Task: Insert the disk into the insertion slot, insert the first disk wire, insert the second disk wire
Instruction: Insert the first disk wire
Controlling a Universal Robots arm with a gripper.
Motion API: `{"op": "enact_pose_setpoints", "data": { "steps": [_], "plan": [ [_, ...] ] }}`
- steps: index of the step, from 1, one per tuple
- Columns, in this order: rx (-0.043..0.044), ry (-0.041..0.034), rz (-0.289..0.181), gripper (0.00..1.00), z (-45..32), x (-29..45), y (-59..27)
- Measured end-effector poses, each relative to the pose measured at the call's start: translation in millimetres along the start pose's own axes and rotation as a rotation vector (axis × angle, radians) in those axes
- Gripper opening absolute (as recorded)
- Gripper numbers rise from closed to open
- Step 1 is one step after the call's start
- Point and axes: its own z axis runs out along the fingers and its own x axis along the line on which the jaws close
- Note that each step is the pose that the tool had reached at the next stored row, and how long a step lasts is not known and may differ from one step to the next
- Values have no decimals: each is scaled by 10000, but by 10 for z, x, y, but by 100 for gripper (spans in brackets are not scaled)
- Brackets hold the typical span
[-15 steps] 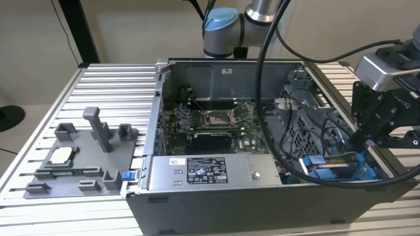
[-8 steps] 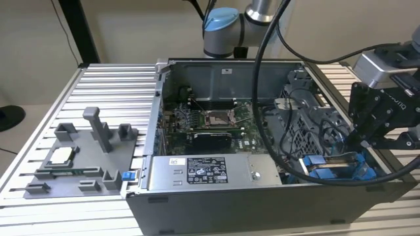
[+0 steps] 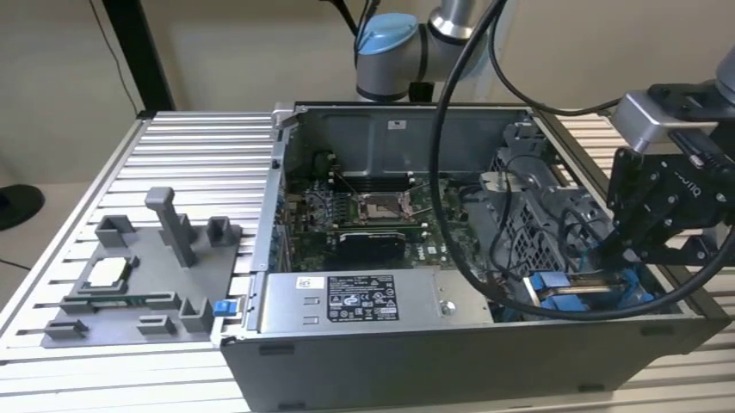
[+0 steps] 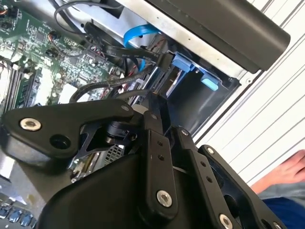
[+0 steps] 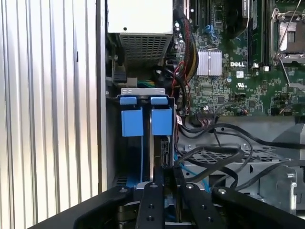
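Observation:
The disk sits edge-on in the insertion slot (image 5: 145, 91) of the drive cage, its bright blue carrier (image 5: 161, 120) beside a second blue carrier (image 5: 131, 121). The blue carrier (image 3: 552, 282) lies at the case's front corner on the exterior view's right. My gripper (image 3: 624, 251) reaches down into that corner. In both wrist views its fingers (image 5: 159, 177) stand close together behind the disk, apparently pinching the plug of a black disk wire (image 5: 165, 151). Another black wire's plug (image 4: 164, 59) meets the blue carrier (image 4: 183, 64).
Loose black cables (image 5: 224, 155) loop across the metal cage beside the gripper. The motherboard (image 3: 367, 211) fills the case middle; the silver power-supply box (image 3: 356, 301) lies along its front. A grey fixture tray (image 3: 138, 275) sits outside the case. A person's hand (image 4: 290, 171) rests nearby.

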Motion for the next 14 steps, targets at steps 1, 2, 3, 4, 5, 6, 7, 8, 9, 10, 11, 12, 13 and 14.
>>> {"op": "enact_pose_setpoints", "data": {
  "steps": [1, 2, 3, 4, 5, 6, 7, 8, 9, 10, 11, 12, 13, 14],
  "plan": [
    [-18, 1, 24, 0, 7, 1, -3],
    [-42, 1, 44, 0, 16, 1, -7],
    [-72, 2, 55, 0, 22, 2, -14],
    [-91, 3, 59, 0, 28, 3, -27],
    [-106, 3, 61, 0, 32, 3, -47],
    [-121, 2, 62, 0, 37, 2, -69],
    [-133, 3, 63, 0, 38, 1, -90],
    [-148, 5, 64, 0, 40, 1, -115],
    [-166, 5, 66, 0, 40, 0, -139],
    [-184, 6, 67, 0, 39, -1, -163],
    [-189, 7, 67, 0, 38, -2, -174],
    [-189, 6, 68, 0, 39, -2, -174],
    [-189, 5, 68, 0, 39, -2, -174],
    [-190, 5, 69, 0, 39, -2, -174]
  ]
}}
